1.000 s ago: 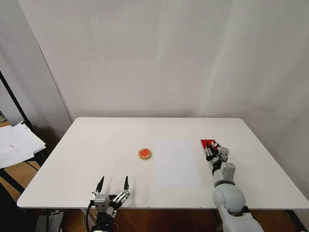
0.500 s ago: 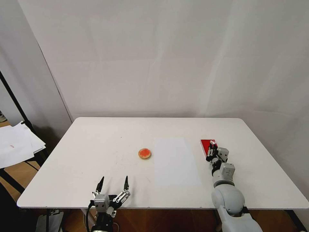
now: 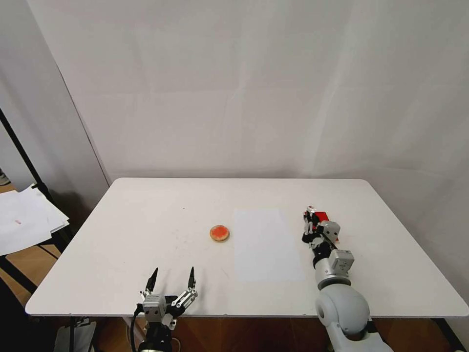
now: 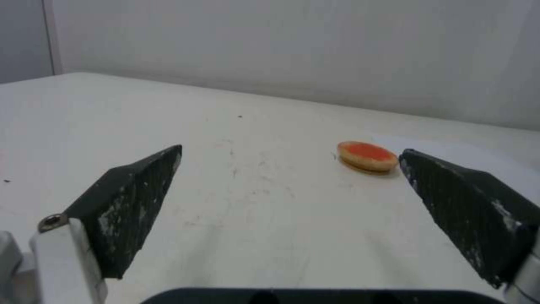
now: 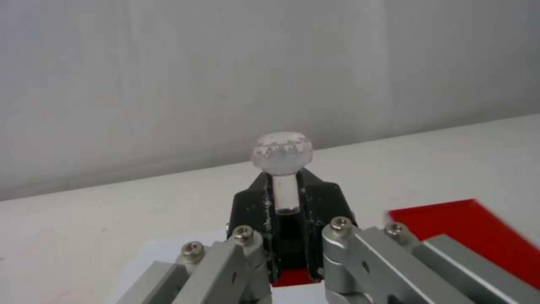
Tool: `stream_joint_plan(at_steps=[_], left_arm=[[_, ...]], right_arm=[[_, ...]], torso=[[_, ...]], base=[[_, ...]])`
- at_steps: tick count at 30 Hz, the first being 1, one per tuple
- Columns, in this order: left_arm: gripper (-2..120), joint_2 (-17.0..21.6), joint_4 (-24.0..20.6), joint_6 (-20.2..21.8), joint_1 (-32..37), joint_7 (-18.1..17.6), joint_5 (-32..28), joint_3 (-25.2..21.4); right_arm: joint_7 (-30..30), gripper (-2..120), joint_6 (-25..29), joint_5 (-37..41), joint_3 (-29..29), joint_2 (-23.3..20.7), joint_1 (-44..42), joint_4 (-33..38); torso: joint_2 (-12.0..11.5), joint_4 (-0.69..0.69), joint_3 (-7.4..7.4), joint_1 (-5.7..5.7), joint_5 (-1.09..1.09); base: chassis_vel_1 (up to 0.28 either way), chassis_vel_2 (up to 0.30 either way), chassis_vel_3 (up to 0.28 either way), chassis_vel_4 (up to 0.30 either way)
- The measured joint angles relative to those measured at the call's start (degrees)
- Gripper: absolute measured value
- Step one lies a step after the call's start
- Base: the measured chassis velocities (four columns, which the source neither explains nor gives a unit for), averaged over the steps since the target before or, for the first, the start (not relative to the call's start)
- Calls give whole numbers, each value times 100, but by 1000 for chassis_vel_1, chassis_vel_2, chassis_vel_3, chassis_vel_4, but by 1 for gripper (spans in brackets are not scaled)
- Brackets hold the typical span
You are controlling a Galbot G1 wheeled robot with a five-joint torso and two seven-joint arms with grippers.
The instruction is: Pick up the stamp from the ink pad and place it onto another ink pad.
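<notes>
The stamp (image 5: 283, 169) stands upright with its clear knob on top, clamped by its black body between the narrowed fingers of the right gripper (image 3: 308, 221), and it looks lifted clear of the red ink pad (image 3: 322, 216), whose near edge lies just beside it. To do the carry well, I would hold it level and high enough to cross the paper sheet (image 3: 266, 243) without brushing it, then lower it straight onto the round ink pad (image 3: 220, 232), well off toward the left. The left gripper (image 3: 171, 282) waits spread wide at the near edge of the table (image 3: 146, 210)
</notes>
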Motion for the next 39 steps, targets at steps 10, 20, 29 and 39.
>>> stream_joint_plan(at_steps=[10,20,29,39], left_arm=[[102,0,0,0,0,0,0,0],[102,0,0,0,1,0,0,1],[102,0,0,0,0,0,0,0],[102,0,0,0,0,0,0,0]], right_arm=[[-75,7,41,301,-912,-75,-681,450],[-134,7,325,132,-959,68,-678,83],[-129,7,422,32,-944,72,-809,-97],[-106,7,407,-53,-1081,46,-1059,-95]], torso=[[0,-1,0,-1,0],[0,-1,0,0,0],[0,-1,0,0,1],[2,-1,0,-1,0]], base=[[0,0,0,0],[0,0,0,0],[0,0,0,0],[0,0,0,0]])
